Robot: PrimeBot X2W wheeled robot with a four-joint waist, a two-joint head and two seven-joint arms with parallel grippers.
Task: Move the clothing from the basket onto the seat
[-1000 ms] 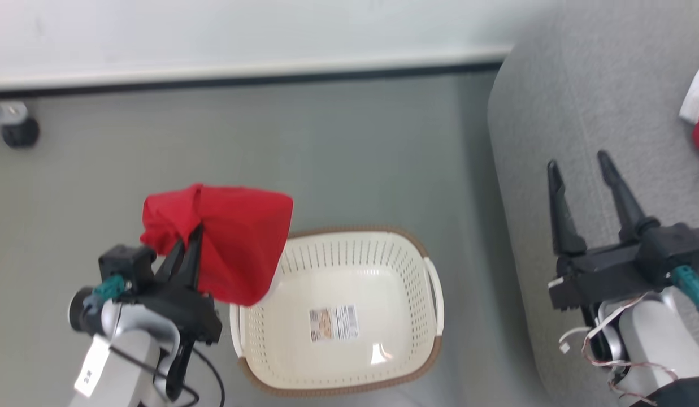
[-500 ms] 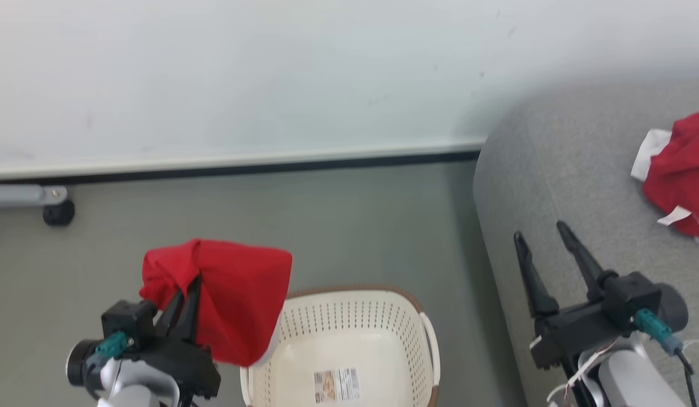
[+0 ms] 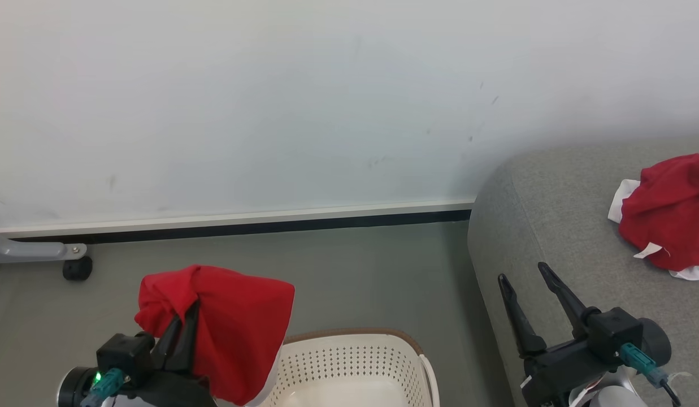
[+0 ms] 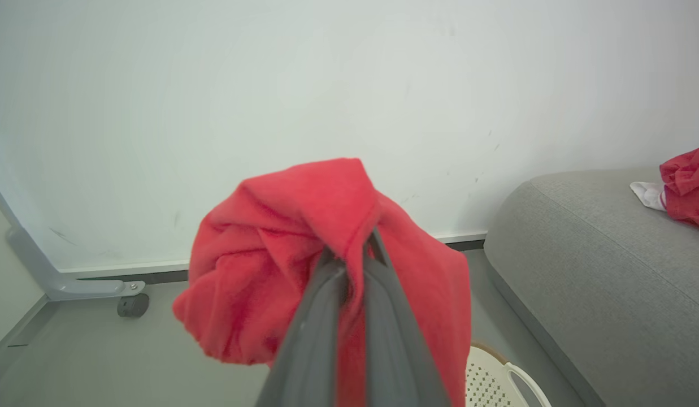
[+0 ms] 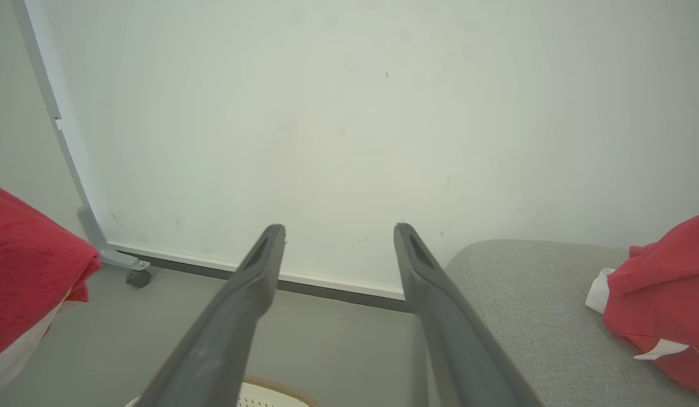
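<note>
My left gripper point(image 3: 185, 314) is shut on a red jersey point(image 3: 236, 322), which drapes over its fingers above the left end of the cream basket point(image 3: 355, 353). The left wrist view has the same jersey point(image 4: 281, 249) bunched around my left gripper point(image 4: 354, 249). The basket's inside looks bare where it shows. My right gripper point(image 3: 524, 274) stands open with nothing between its fingers, over the near left edge of the grey seat point(image 3: 547, 226). Another red jersey point(image 3: 665, 209) with white trim lies on the seat at the right, also seen as a red jersey point(image 5: 660, 294) in the right wrist view.
A white wall point(image 3: 270, 102) with a dark baseboard runs behind the grey floor point(image 3: 326, 271). A grey caster leg point(image 3: 55, 257) with a black wheel stands at the far left by the wall.
The head camera has tilted up: the basket slid toward the bottom edge and more wall and seat came into view. The left gripper still holds the red jersey; the right stays open.
</note>
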